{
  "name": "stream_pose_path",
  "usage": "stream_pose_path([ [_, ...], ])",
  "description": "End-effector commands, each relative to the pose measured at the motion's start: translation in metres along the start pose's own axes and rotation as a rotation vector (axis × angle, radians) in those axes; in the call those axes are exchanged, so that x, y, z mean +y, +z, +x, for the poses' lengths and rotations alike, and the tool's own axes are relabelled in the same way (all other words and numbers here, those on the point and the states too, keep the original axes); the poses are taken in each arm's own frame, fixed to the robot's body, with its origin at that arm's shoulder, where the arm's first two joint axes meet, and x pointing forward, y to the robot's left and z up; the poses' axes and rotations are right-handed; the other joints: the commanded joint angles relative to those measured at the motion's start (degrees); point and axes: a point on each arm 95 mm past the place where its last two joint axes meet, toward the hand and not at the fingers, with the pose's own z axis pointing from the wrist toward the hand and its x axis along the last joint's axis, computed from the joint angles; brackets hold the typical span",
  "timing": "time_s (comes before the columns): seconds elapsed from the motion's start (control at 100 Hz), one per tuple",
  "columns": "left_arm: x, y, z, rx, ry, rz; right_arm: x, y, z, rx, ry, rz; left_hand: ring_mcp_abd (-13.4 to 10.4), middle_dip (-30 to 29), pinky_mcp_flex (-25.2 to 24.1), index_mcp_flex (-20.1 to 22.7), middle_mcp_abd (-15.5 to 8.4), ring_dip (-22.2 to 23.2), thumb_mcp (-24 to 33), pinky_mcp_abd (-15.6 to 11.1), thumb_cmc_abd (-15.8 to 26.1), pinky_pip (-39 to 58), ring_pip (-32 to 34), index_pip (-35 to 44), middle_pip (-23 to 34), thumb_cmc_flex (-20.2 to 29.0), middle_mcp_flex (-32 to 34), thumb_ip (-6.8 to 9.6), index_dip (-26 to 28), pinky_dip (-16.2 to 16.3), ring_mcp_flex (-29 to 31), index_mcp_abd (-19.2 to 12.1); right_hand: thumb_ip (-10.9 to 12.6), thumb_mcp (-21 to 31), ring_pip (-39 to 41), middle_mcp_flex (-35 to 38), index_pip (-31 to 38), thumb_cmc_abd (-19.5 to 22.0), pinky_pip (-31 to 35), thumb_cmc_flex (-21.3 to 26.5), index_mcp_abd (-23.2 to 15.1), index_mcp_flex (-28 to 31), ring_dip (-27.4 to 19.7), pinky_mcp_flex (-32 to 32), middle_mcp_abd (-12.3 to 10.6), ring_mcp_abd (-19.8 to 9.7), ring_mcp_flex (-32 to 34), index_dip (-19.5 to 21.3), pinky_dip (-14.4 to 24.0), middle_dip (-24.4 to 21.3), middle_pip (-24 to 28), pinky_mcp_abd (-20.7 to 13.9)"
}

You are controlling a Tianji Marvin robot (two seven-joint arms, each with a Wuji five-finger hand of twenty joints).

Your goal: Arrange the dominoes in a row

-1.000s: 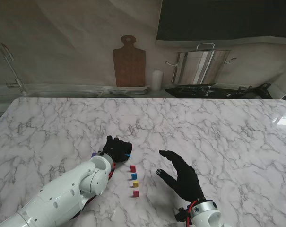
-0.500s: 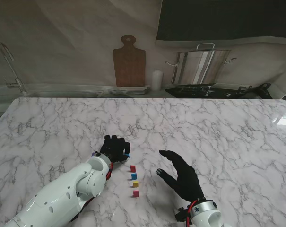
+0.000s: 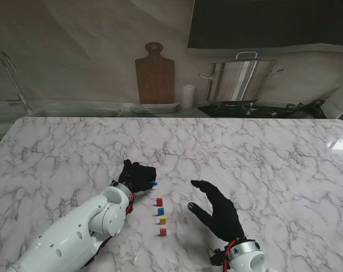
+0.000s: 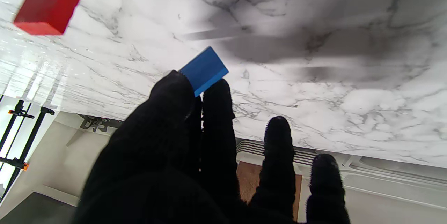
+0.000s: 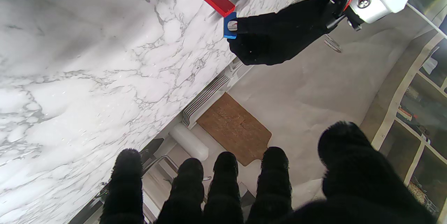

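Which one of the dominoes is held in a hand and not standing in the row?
The blue domino, pinched in the fingers of the left hand. The red, blue, yellow and pink ones stand free in the row on the table.

A white marble table [image 3: 228,147] with grey veining fills most of the stand's view. Beyond its far edge a wooden cutting board [image 3: 155,73] leans upright against the pale wall, above a low stack of what look like plates [image 3: 154,107]. Just right of it stands a white cylinder [image 3: 187,96], perhaps a candle. Farther right a lidded steel stockpot [image 3: 240,79] sits on a dark stovetop [image 3: 245,109]. A metal faucet stands at far left.
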Motion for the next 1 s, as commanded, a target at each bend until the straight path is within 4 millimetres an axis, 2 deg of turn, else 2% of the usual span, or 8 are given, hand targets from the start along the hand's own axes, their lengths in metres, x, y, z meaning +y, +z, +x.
stream_pose_path([
  [0.0,0.0002,-0.0007,0.0028,0.002,-0.013,-0.007,-0.0012,-0.0015,0.0,-0.005,0.002,0.003,-0.14,-2.93,-0.47,-0.72,-0.66,-0.88,0.8,0.95,2.15,2.26,-0.62,3.04,-2.7,3.11,3.97,1.31,2.27,-0.44,1.77,-2.55,1.65,-0.63,-1.04,-1.64,0.79,2.05,0.65,1.42,-1.0,-1.99,-0.71,-0.19,-0.65,-1.47,-0.57,0.87,0.88,0.24,0.68,-1.98],
  [0.2,-0.0004,-0.0018,0.0033,-0.005,-0.063,0.001,-0.0016,-0.0014,0.0004,-0.005,0.001,0.005,-0.24,-11.32,-0.37,-3.06,1.27,-3.31,4.92,1.08,1.92,7.48,-2.09,4.36,-9.27,2.28,8.94,1.44,4.41,-1.16,7.17,-0.93,1.66,-0.63,-1.02,-1.67,0.84,2.05,0.64,1.4,-1.07,-1.92,-0.7,-0.22,-0.63,-1.5,-0.52,0.88,0.87,0.23,0.65,-1.97],
  [0.5,0.0014,-0.0033,0.0048,-0.016,-0.098,0.008,-0.002,-0.0015,0.0005,-0.005,0.0,0.006,-0.08,-16.51,-0.42,-7.08,2.35,-5.3,14.97,0.62,0.98,10.99,-3.79,7.0,-5.22,-1.37,6.82,1.15,8.83,-3.97,8.39,0.29,1.65,-0.64,-1.04,-1.64,0.85,2.05,0.61,1.41,-1.02,-1.94,-0.71,-0.25,-0.66,-1.51,-0.57,0.86,0.87,0.23,0.65,-1.97],
  [0.55,0.0016,-0.0037,0.0049,-0.016,-0.103,0.006,-0.002,-0.0014,0.0004,-0.005,-0.001,0.006,0.58,-14.32,-0.67,-7.18,2.31,-3.98,12.63,0.92,1.7,9.11,-3.09,6.74,-5.34,-0.07,4.47,1.01,8.92,-4.64,4.89,0.06,1.65,-0.64,-1.03,-1.6,0.86,2.06,0.63,1.42,-0.96,-1.93,-0.7,-0.21,-0.56,-1.51,-0.55,0.86,0.87,0.24,0.67,-1.95],
  [0.59,0.0019,-0.0041,0.0049,-0.016,-0.108,0.003,-0.002,-0.0014,0.0004,-0.005,-0.001,0.006,1.14,-6.31,-0.75,-6.56,3.32,-1.79,9.47,1.04,2.11,6.91,-1.89,6.14,-4.87,1.0,-0.21,1.26,8.48,-4.49,1.03,-0.38,1.65,-0.64,-1.03,-1.65,0.85,2.06,0.64,1.43,-1.03,-1.93,-0.7,-0.21,-0.53,-1.54,-0.55,0.86,0.88,0.24,0.66,-1.99],
  [0.64,0.0022,-0.0043,0.0047,-0.016,-0.108,0.002,-0.0021,-0.0014,0.0004,-0.004,0.0,0.007,1.04,5.48,-0.77,-5.95,4.1,0.62,7.92,1.06,2.35,5.85,0.61,5.59,3.34,1.46,-5.94,1.19,8.07,-4.12,-1.67,-0.92,1.65,-0.66,-1.04,-1.63,0.86,2.08,0.64,1.41,-1.05,-1.92,-0.71,-0.22,-0.66,-1.49,-0.57,0.86,0.88,0.25,0.68,-1.98],
  [0.71,0.0022,-0.0044,0.0043,-0.015,-0.109,0.003,-0.0022,-0.0014,0.0004,-0.004,-0.001,0.007,0.88,8.22,-0.74,-5.91,4.63,1.43,7.28,1.06,2.73,5.92,1.65,5.34,6.87,1.84,-6.18,1.28,8.01,-3.46,-1.26,-1.23,1.65,-0.66,-1.05,-1.63,0.88,2.04,0.63,1.43,-1.0,-1.9,-0.71,-0.24,-0.62,-1.49,-0.61,0.86,0.88,0.25,0.69,-1.99],
  [0.99,0.0026,-0.0044,0.0054,-0.021,-0.15,0.009,-0.0023,-0.0016,0.0003,-0.004,-0.001,0.007,0.71,-8.11,1.19,-7.97,2.98,-1.86,14.5,1.52,0.86,11.3,-0.53,9.47,-6.35,0.44,5.98,1.48,8.3,-1.65,6.65,1.08,1.65,-0.69,-1.05,-1.66,0.91,2.04,0.61,1.41,-0.97,-1.86,-0.71,-0.27,-0.63,-1.5,-0.61,0.86,0.87,0.24,0.69,-2.0],
])
